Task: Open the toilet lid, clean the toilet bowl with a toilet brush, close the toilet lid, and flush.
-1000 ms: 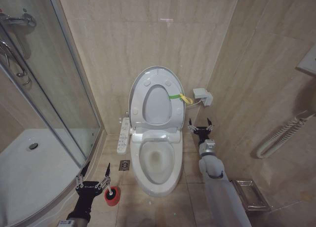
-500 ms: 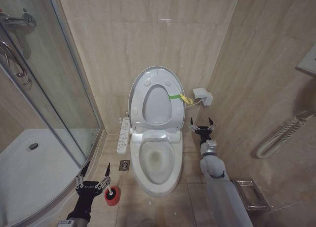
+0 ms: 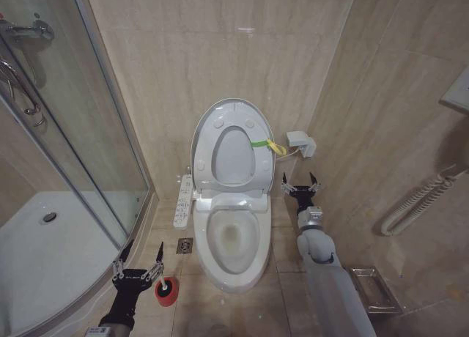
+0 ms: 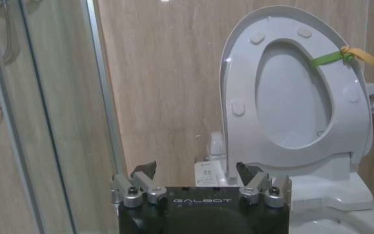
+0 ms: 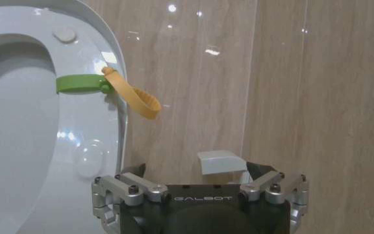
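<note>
The lid (image 3: pixel 230 143) stands upright against the wall with the seat raised too, leaving the bowl (image 3: pixel 233 238) exposed, and brushing looks done, so closing the lid comes next. The left gripper (image 3: pixel 137 267) hovers open just beside the brush (image 3: pixel 166 290) on the floor and has let go of its handle; the right gripper (image 3: pixel 301 187) waits open right of the toilet.

Beige marble-look tiles (image 3: pixel 183 51) are covering walls and floor, while a curved glass shower enclosure (image 3: pixel 80 132) is standing at left.
</note>
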Available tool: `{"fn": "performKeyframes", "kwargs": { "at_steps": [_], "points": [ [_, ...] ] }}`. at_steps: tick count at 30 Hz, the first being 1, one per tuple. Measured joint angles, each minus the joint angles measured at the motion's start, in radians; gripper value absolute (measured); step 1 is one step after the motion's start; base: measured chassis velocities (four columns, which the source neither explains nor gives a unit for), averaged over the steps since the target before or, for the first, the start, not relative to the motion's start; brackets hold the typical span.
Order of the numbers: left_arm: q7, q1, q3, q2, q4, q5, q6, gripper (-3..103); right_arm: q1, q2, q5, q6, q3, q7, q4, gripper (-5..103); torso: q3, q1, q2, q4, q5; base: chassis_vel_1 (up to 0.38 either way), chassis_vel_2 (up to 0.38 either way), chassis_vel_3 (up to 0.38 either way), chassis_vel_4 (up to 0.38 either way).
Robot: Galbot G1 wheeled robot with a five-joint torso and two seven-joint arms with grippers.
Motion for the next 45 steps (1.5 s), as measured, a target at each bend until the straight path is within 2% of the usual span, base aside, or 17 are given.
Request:
{"fn": "performKeyframes", "kwargs": {
  "at_steps": [25, 31, 45],
  "points": [
    [0.000, 0.000, 0.000, 0.000, 0.000, 0.000, 0.000, 82, 0.040, -0.016, 0.004, 0.031, 0.010, 0.044, -0.020, 100, 0.000, 0.000, 0.000, 0.0000, 0.0001, -0.061, 0.060, 0.063, -0.063],
    [0.000, 0.000, 0.000, 0.000, 0.000, 0.000, 0.000, 82, 0.071, -0.031, -0.009, 0.052, 0.026, 0.082, -0.055, 100, 0.000, 0.001, 0.000, 0.0001, -0.0001, -0.112, 0.093, 0.102, -0.099],
    [0.000, 0.000, 0.000, 0.000, 0.000, 0.000, 0.000, 82, 0.153, -0.046, 0.003, 0.060, 0.002, 0.063, -0.119, 100, 0.000, 0.000, 0.000, 0.0000, 0.0000, -0.006, 0.013, 0.012, 0.002]
  ]
}}
